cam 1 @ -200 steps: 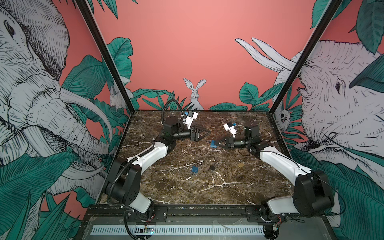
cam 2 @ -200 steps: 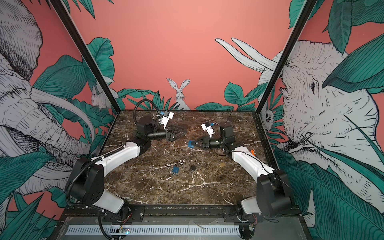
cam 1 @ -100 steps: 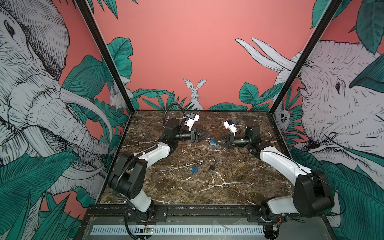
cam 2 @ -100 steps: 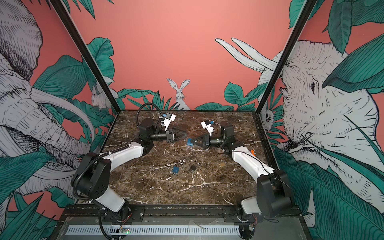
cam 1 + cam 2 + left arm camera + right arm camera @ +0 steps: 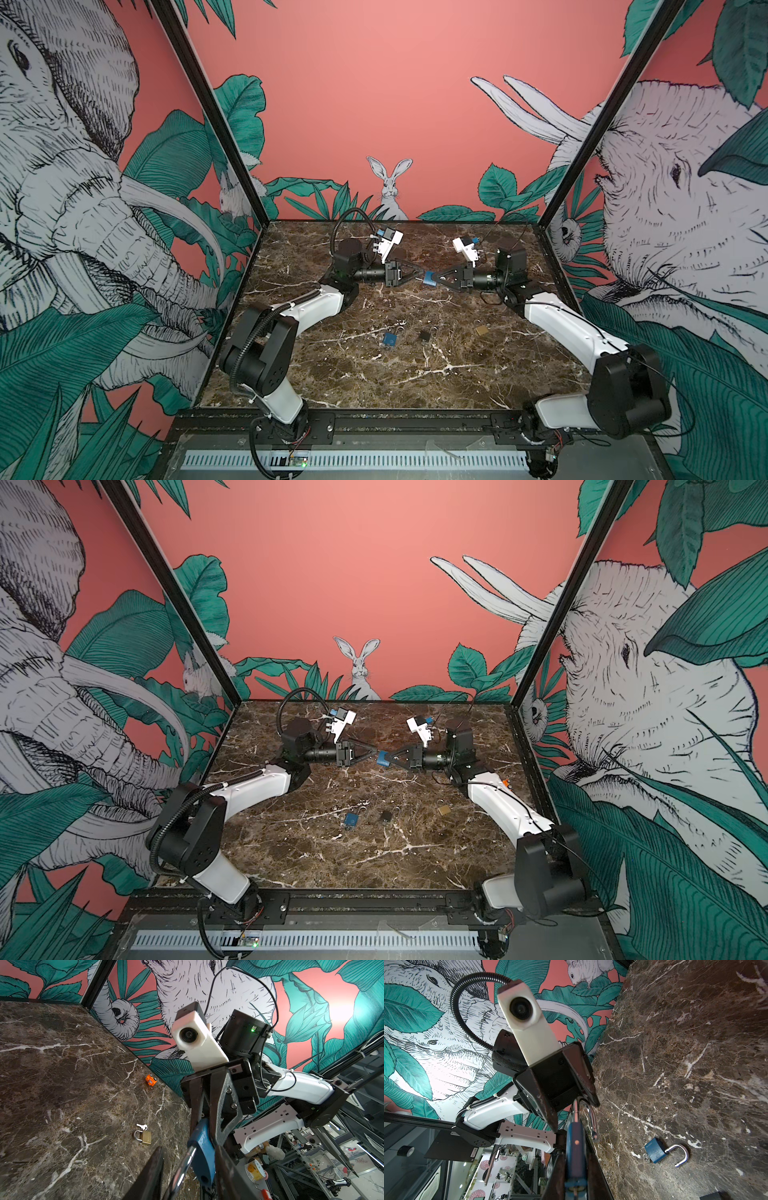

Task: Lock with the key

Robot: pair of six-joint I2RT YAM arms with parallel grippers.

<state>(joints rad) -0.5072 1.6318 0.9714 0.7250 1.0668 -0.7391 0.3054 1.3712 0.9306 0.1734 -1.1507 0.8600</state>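
My right gripper (image 5: 432, 280) is shut on the body of a blue padlock (image 5: 430, 279) and holds it in the air over the back middle of the marble table (image 5: 415, 374). In the right wrist view the padlock (image 5: 575, 1147) sits between my fingers (image 5: 596, 1178), and its steel shackle (image 5: 589, 1113) stands open with one end free. My left gripper (image 5: 419, 275) meets it tip to tip. In the left wrist view its jaws straddle the shackle (image 5: 182, 1169) with a gap on one side. The padlock's keyhole end is blurred, so whether a key sits in it cannot be told.
On the table nearer the front lie a second blue padlock (image 5: 389, 339) with its shackle open, a black padlock (image 5: 424, 336) and a brass padlock (image 5: 481, 330). A small silver key (image 5: 142, 1126) lies beside the brass padlock (image 5: 145, 1136). An orange object (image 5: 151, 1080) sits by the right wall.
My left gripper has moved only slightly and its jaws have narrowed around the shackle. The right gripper has risen a little, still holding the padlock.
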